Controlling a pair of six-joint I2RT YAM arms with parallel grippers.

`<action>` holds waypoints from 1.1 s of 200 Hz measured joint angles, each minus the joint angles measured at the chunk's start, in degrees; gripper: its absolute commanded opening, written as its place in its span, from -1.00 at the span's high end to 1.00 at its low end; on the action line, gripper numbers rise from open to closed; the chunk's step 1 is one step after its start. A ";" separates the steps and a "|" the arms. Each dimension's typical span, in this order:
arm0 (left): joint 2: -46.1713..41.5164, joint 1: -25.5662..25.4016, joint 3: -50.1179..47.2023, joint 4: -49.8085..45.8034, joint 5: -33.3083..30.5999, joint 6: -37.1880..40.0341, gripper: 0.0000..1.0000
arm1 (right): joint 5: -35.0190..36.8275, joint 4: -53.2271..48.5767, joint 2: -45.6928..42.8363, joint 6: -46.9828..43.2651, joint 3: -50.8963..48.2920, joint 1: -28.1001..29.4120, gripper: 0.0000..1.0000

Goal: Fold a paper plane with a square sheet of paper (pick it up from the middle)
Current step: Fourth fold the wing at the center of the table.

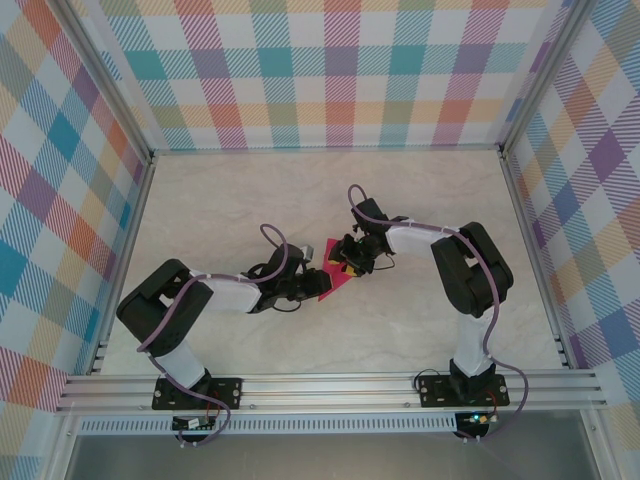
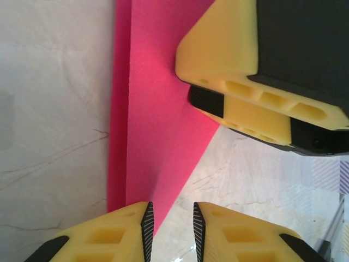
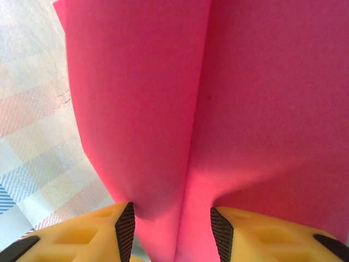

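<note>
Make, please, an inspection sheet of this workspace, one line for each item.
Surface: pale marble-look table.
Job's things: pink paper, partly folded with a straight crease, at the table's middle between both grippers.
Clutter: nothing seen.
Grippers: left gripper, jaws narrowly apart at the paper's pointed end; right gripper has the paper between its fingers, grip unclear.
Cables: purple cables run along both arms and loop near the wrists.
Surroundings: plaid walls; aluminium frame.

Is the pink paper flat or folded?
Folded: the pink paper has a crease down its middle and a doubled layer along one edge.
</note>
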 measured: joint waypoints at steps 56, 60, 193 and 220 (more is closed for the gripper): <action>0.00 0.00 0.02 -0.81 -1.90 0.74 0.48 | 0.02 0.00 0.00 -0.02 0.00 0.00 0.07; 0.00 0.00 0.02 -0.81 -1.90 0.81 0.48 | 0.02 0.00 0.00 -0.02 0.00 0.00 0.07; 0.00 0.00 0.02 -0.55 -0.28 0.81 0.38 | 0.15 -1.70 0.90 -1.42 1.03 0.04 0.07; 0.00 0.00 0.02 -0.57 -0.17 0.81 0.38 | 0.07 -1.97 1.11 -1.57 1.14 0.04 0.07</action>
